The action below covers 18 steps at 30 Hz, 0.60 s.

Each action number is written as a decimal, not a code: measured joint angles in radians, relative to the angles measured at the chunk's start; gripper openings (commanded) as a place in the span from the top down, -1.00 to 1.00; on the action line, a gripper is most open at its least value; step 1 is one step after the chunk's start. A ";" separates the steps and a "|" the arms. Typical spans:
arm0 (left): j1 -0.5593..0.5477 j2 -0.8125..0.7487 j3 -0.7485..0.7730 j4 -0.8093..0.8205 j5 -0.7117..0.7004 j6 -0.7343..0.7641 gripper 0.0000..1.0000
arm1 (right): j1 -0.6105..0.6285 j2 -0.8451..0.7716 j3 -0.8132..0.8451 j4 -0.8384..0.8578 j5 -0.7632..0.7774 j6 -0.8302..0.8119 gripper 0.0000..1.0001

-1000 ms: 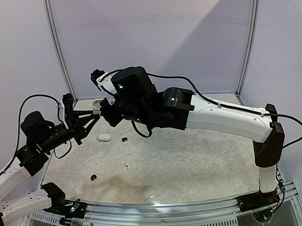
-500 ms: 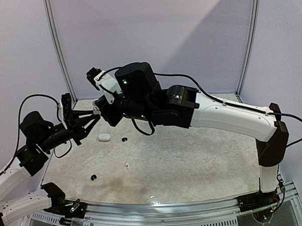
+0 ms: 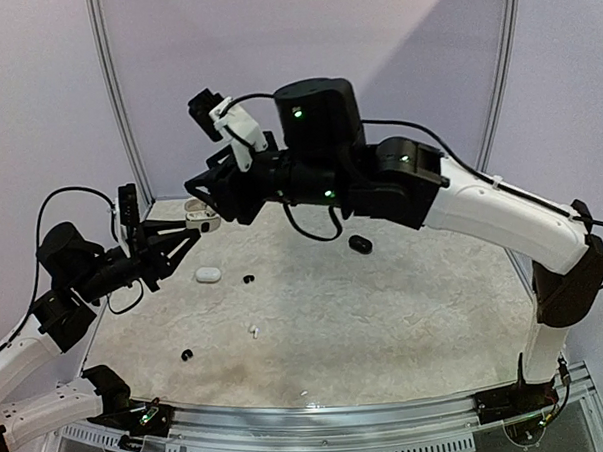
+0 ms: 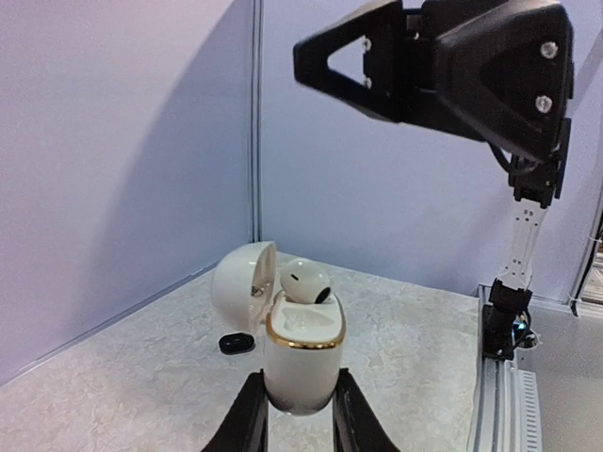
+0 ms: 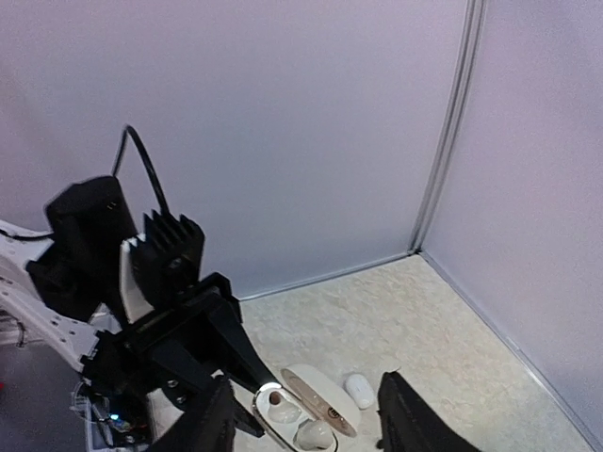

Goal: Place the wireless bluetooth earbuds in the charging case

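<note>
My left gripper [image 4: 300,407] is shut on the base of a white charging case [image 4: 301,353] with a gold rim, held upright above the table with its lid [image 4: 241,282] swung open. One white earbud [image 4: 304,281] sits in the far slot, its head standing above the rim; the near slot is empty. My right gripper [image 5: 306,421] hangs open just above the case [image 5: 294,407], nothing between its fingers [image 4: 349,56]. From above, the held case [image 3: 197,215] is at the back left under the right gripper [image 3: 212,195]. Loose earbuds lie on the table: black ones [image 3: 249,279] [image 3: 186,354] and a white one [image 3: 252,330].
A closed white case [image 3: 208,274] lies below the held case, also in the right wrist view [image 5: 359,389]. A closed black case [image 3: 360,244] lies mid-table under the right arm. Another small white piece [image 3: 303,393] sits near the front rail. Walls enclose the back and sides.
My right gripper has opened and lifted up and away from the case, leaving the white earbud in its slot. The raised right arm now uncovers the black case. The left gripper stays put.
</note>
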 measured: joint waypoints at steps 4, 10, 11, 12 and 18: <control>0.000 0.000 0.000 0.034 0.034 -0.052 1.00 | -0.069 -0.105 -0.063 -0.027 -0.197 0.034 -0.67; 0.000 0.014 0.021 0.101 0.071 -0.163 1.00 | -0.155 -0.242 -0.292 0.047 -0.359 0.113 -0.50; 0.000 0.018 0.029 0.115 0.075 -0.184 1.00 | -0.155 -0.243 -0.316 0.064 -0.376 0.123 -0.45; 0.000 0.020 0.036 0.124 0.078 -0.201 1.00 | -0.152 -0.241 -0.333 0.081 -0.387 0.130 -0.39; 0.000 0.027 0.089 0.177 0.094 -0.272 1.00 | -0.145 -0.207 -0.378 0.218 -0.477 0.189 -0.23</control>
